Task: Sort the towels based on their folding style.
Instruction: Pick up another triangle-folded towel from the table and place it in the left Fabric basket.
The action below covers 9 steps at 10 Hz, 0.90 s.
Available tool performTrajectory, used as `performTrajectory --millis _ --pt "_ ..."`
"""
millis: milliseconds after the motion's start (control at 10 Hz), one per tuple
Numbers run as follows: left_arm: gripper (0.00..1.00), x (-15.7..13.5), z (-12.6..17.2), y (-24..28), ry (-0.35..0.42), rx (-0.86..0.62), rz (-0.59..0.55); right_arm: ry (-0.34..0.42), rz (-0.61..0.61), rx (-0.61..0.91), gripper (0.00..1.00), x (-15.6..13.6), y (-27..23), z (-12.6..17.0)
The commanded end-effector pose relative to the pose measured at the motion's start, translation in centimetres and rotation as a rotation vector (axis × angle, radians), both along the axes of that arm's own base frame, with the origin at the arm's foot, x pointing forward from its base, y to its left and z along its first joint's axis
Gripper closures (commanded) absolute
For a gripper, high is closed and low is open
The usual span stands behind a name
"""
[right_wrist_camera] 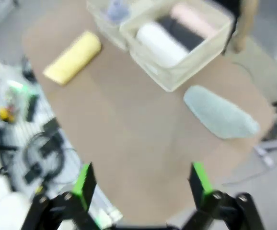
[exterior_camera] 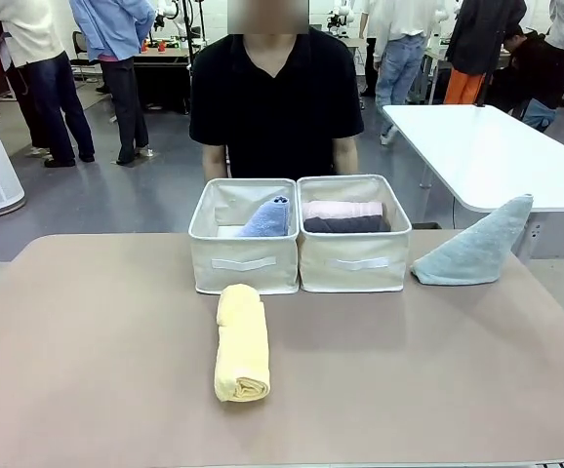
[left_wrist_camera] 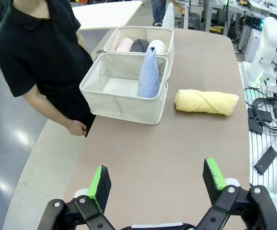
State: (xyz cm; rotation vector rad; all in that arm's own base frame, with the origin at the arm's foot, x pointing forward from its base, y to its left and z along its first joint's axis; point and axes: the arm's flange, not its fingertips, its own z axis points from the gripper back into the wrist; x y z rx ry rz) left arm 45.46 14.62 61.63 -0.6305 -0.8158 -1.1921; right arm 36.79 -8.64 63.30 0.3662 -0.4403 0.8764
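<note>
The left gripper (left_wrist_camera: pixel 155 184) and right gripper (right_wrist_camera: pixel 141 179) hang spread wide and empty above the table (exterior_camera: pixel 87 341). The left basket (exterior_camera: pixel 243 261) holds the light blue cone towel (exterior_camera: pixel 267 218), standing point up. The right basket (exterior_camera: pixel 353 261), touching it, holds the pink roll (exterior_camera: pixel 343 209), dark grey roll (exterior_camera: pixel 346 225) and white roll (left_wrist_camera: pixel 156 46). The yellow roll (exterior_camera: pixel 241 343) lies just in front of the left basket, and the grey-blue cone towel (exterior_camera: pixel 473 252) lies farther to its right.
</note>
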Motion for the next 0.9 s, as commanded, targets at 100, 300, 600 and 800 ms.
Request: performTrajectory --millis 100,300,600,800 --pt "0.0 0.0 0.1 0.0 0.004 0.021 0.015 -0.038 0.173 -0.229 0.0 3.4 2.5 -1.0" --pt "0.0 0.0 0.1 0.0 0.004 0.021 0.015 -0.001 0.138 -0.165 0.0 2.1 3.7 -0.3" --pt "0.0 0.0 0.1 0.0 0.004 0.021 0.015 -0.025 0.147 -0.177 0.0 3.0 4.0 -0.5" --pt "0.0 0.0 0.1 0.0 0.004 0.021 0.015 -0.126 0.21 -0.35 0.0 9.9 4.6 1.0"
